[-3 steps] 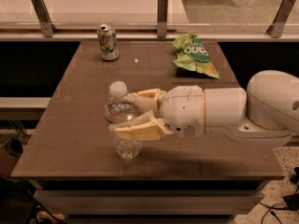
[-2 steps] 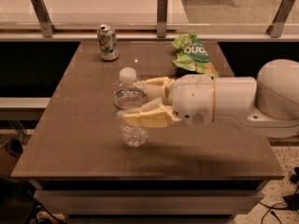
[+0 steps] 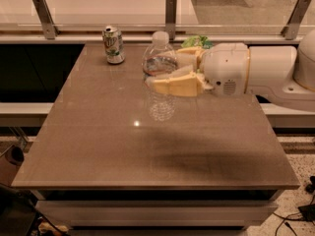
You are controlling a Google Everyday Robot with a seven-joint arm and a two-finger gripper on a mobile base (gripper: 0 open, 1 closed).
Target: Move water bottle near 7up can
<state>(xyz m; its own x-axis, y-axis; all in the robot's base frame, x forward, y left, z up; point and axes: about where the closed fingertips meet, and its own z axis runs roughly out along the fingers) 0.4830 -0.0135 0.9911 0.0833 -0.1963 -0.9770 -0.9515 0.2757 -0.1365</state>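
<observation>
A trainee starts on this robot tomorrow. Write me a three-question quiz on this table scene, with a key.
1. True or false: the gripper, reaching in from the right, is shut on the water bottle.
2. Where does the can stand?
A) upright at the far left of the table, apart from the bottle
B) on its side at the table's near edge
C) between the gripper's fingers
3. Fill in: the bottle's cap is ____ in colour.

Key: 1 true; 2 A; 3 white.
</observation>
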